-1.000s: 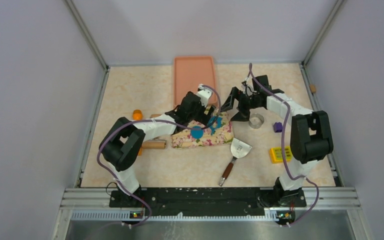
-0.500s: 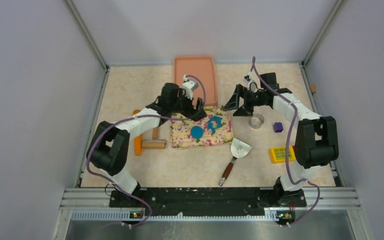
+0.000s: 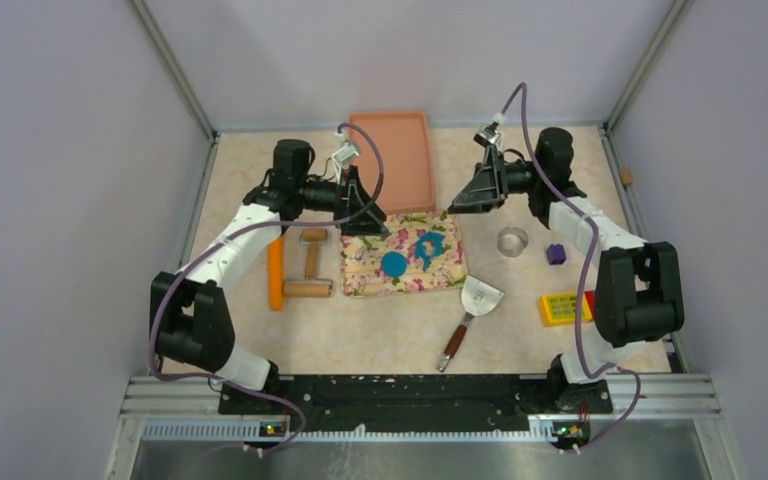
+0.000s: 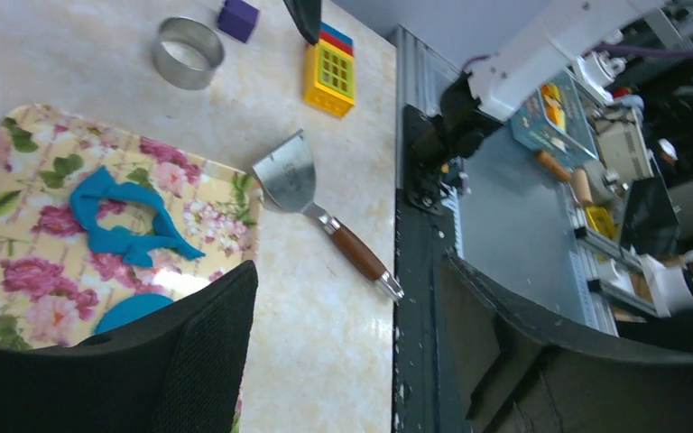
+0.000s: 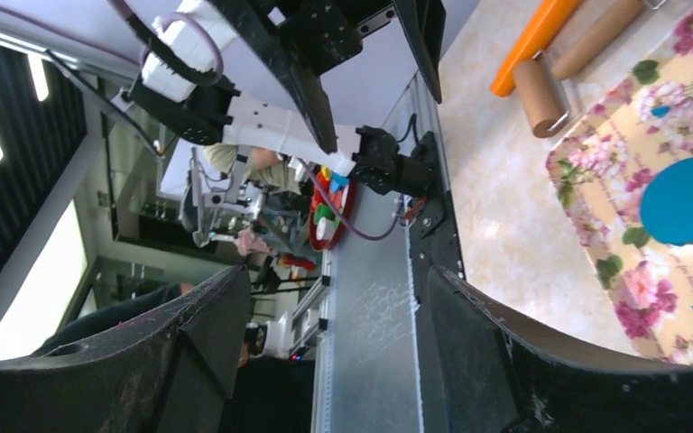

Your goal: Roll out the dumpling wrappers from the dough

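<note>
1. Left gripper (image 3: 365, 224), spread and empty, hangs over the mat's (image 3: 360, 278) upper-left corner.
2. Right gripper (image 3: 473, 200), spread and empty, hovers past its upper-right corner.
3. Wrapper (image 3: 393, 264) lies mid-mat, nearer the left gripper; dough (image 3: 427, 245) sits just up-right of it.

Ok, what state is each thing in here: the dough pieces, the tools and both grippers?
blue disc: flat on the floral tray, neatly round.
blue scrap: on the same tray, ragged, with a hole.
ring cutter: upright on the table, empty.
roller: lying on the table, unheld.
scraper: lying flat on the table.
left gripper: open, empty.
right gripper: open, empty.
</note>
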You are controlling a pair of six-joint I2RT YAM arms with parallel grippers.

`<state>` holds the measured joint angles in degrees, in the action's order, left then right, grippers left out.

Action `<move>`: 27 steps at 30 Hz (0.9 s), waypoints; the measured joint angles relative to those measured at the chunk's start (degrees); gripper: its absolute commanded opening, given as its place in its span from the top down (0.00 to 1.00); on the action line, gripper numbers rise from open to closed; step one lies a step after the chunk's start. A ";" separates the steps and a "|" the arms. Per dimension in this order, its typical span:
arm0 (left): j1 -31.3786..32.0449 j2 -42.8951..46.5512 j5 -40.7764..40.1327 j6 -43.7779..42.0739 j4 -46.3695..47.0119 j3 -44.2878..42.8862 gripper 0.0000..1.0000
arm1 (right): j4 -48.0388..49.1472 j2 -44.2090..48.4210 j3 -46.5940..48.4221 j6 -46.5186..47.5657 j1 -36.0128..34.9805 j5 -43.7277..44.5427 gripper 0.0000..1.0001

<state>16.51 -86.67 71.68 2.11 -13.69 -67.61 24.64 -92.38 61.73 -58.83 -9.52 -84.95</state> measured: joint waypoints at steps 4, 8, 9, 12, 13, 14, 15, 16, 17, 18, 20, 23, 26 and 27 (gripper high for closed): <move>-1.66 -0.63 6.60 14.21 8.46 0.76 0.28 | -0.66 -0.02 1.46 -1.66 -0.07 -2.08 0.30; -2.23 -5.57 12.41 35.69 21.27 1.03 0.30 | -2.45 0.00 1.70 -1.57 -0.07 -2.16 0.29; -2.23 -7.48 13.40 38.66 21.00 0.17 0.32 | -2.99 0.02 1.70 -1.42 -0.07 -2.14 0.29; -2.23 -13.20 14.69 39.60 11.80 -4.94 0.45 | -4.46 0.37 1.68 -1.18 -0.07 -2.12 0.34; -2.19 -14.43 14.84 39.26 8.57 -6.21 0.52 | -4.74 0.57 1.68 -1.14 -0.07 -2.12 0.36; -2.10 -15.04 14.95 38.97 5.86 -6.84 0.58 | -5.05 0.92 1.68 -1.05 -0.07 -2.14 0.39; -2.05 -15.15 15.06 38.93 3.96 -6.99 0.68 | -5.31 1.25 1.66 -0.96 -0.07 -2.12 0.44; -2.05 -15.15 15.37 38.82 2.03 -7.10 0.80 | -5.49 1.53 1.64 -0.85 -0.07 -2.12 0.49; -1.97 -15.15 15.74 39.08 0.87 -7.34 0.94 | -5.66 1.88 1.57 -0.83 -0.07 -2.12 0.57; -1.81 -15.15 15.91 39.28 0.07 -7.56 1.00 | -5.81 2.16 1.53 -0.76 -0.07 -2.08 0.66; -1.70 -15.15 16.15 40.11 -0.63 -7.65 0.79 | -6.01 2.71 1.22 -0.55 -0.07 -1.99 0.83; -1.46 -15.15 16.33 40.37 -0.39 -7.67 0.43 | -6.34 3.10 0.52 -0.35 -0.07 -1.75 0.86; -1.46 -15.15 16.44 41.51 0.81 -7.67 0.37 | -8.70 3.30 0.15 1.77 -0.07 -1.25 0.60; -1.46 -15.10 16.48 41.42 1.33 -7.61 0.35 | -11.32 3.56 0.22 4.26 -0.04 -0.26 0.50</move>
<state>15.05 -101.78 88.16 43.53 -12.36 -75.22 13.32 -88.82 61.95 -54.57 -9.56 -85.21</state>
